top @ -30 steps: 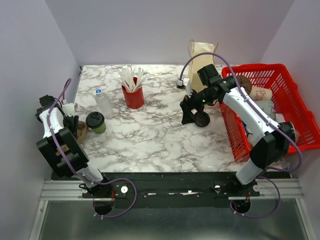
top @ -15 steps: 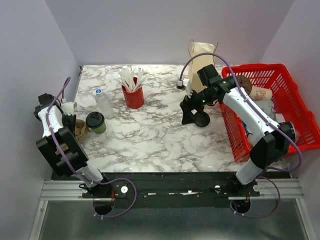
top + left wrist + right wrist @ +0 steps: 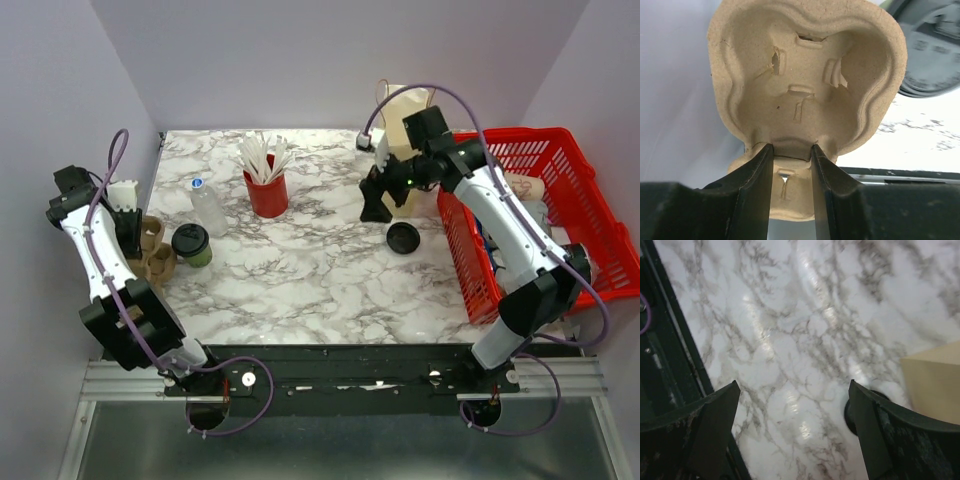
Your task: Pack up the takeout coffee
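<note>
Left gripper (image 3: 788,151) just pinched the pulp cup carrier (image 3: 805,80) — the takeout coffee (image 3: 190,243) gets its seat; right gripper (image 3: 792,390) (jaws spread, empty) lifted away.

Takeout coffee (image 3: 191,244): small olive-green cup, black lid on, upright, left side of table (image 3: 300,275).

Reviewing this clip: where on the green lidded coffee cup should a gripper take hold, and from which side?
Grip the paper wall below the black lid, jaws level. The takeout coffee stands upright; the pulp carrier crowds its left and the bottle stands behind, so coming from its open right side looks safest.
</note>
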